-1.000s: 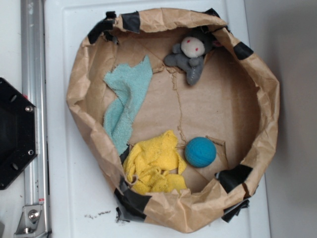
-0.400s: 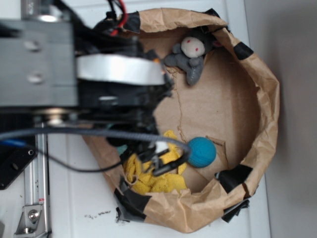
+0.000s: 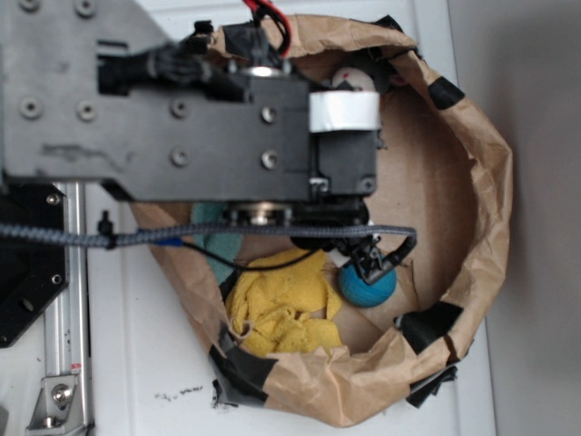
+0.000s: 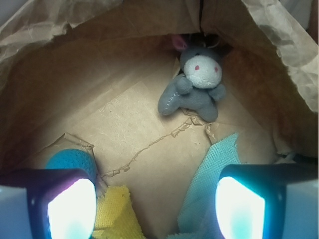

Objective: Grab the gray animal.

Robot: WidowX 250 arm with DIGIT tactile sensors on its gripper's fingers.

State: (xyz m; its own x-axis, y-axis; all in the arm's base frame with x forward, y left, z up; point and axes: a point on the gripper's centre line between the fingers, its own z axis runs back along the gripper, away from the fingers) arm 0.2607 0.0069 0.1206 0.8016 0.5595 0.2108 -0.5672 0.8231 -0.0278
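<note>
Ahead of the wide-open, empty jaws, well apart, the gray plush donkey [image 4: 195, 84] sits against the paper wall [image 4: 75, 30]; advance straight, then straddle its body.

Hand [image 4: 154, 204] spread wide, empty

Beneath me lies a white tabletop [image 3: 136, 363], evenly lit, with a few small dark scuff marks [image 3: 177, 394] near its lower edge. A silver metal rail [image 3: 65, 309] runs along its left side. To the right, a plain gray surface [image 3: 536, 227] fills the rest of the scene.
</note>
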